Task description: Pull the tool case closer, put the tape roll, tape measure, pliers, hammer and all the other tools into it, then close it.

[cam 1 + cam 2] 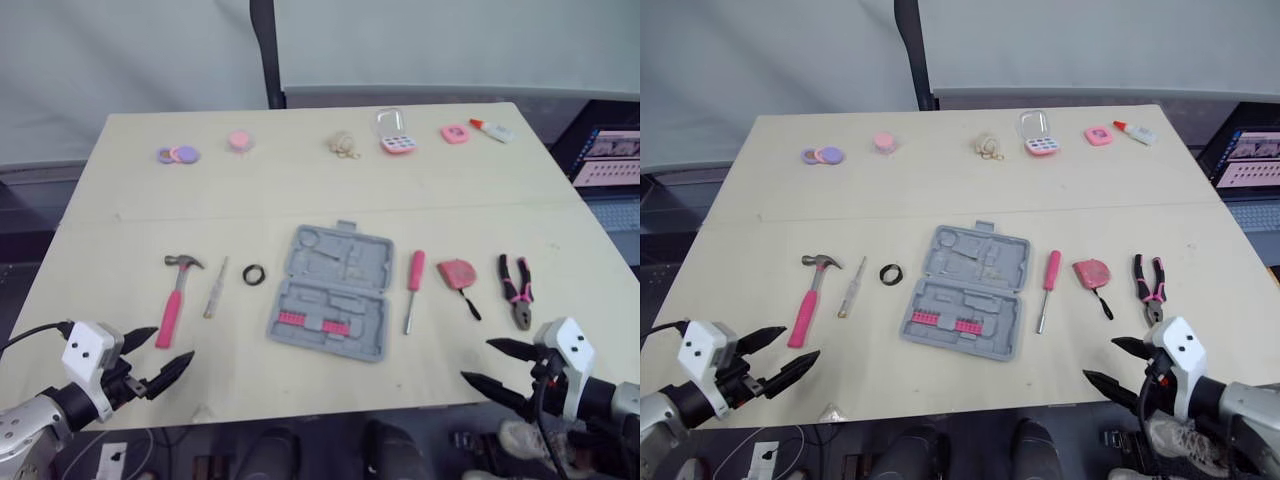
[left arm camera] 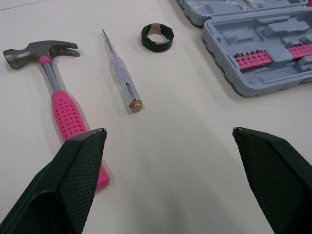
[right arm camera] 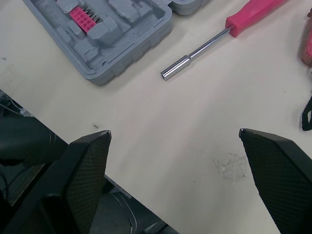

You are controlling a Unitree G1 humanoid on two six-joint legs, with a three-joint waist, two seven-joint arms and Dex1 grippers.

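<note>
The grey tool case (image 1: 332, 290) lies open in the middle of the table, with pink bit strips (image 2: 257, 57) in its near half. Left of it lie a black tape roll (image 1: 254, 273), a clear tester screwdriver (image 1: 215, 288) and a pink-handled hammer (image 1: 175, 297). To the case's right are a pink-handled driver (image 1: 412, 288), a pink tape measure (image 1: 457, 272) and pink pliers (image 1: 516, 290). My left gripper (image 1: 157, 358) hovers open at the near left edge, just by the hammer's handle end. Open too, my right gripper (image 1: 495, 365) hangs over the near right edge, below the pliers.
Along the table's far side sit purple and pink discs (image 1: 178, 154), a pink cup-like item (image 1: 239, 141), a small beige bundle (image 1: 343, 144), a clear-lidded pink box (image 1: 395, 133), a pink round item (image 1: 455, 133) and a small glue bottle (image 1: 493, 129). A screen (image 1: 610, 157) stands beyond the right edge.
</note>
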